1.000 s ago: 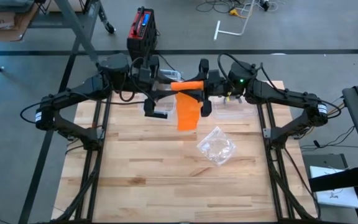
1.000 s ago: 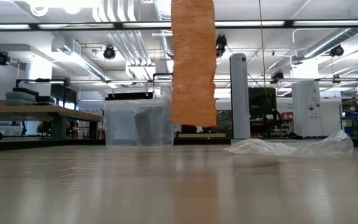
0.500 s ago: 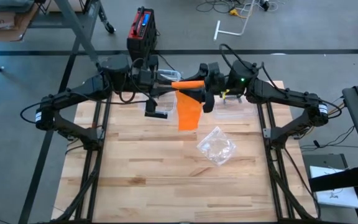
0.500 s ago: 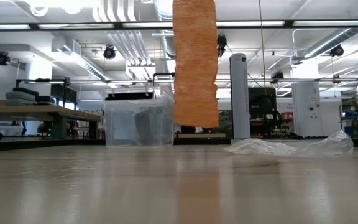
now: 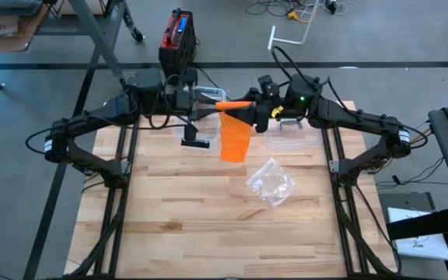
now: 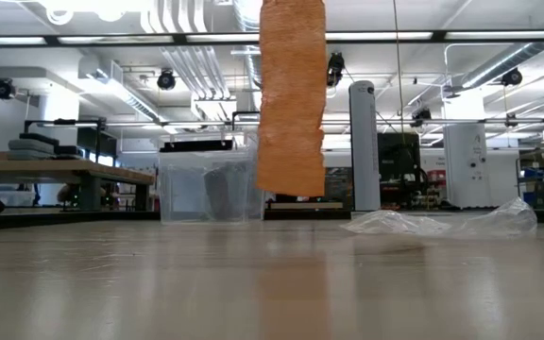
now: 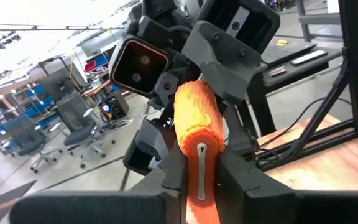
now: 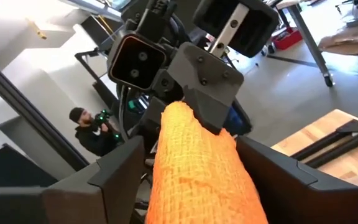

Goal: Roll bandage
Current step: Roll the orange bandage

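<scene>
On the wooden table [image 5: 208, 218], the nearest thing is a crumpled clear plastic bag [image 5: 271, 183], at about four o'clock from the orange bandage [image 5: 236, 138]. The bandage roll is held above the far middle of the table, with its loose tail hanging free of the surface. The left gripper [image 5: 218, 106] is clamped on the roll's end. The right gripper [image 5: 257, 111] has its fingers [image 8: 120, 168] apart around the roll. Farther back stands a clear container [image 6: 206, 187].
</scene>
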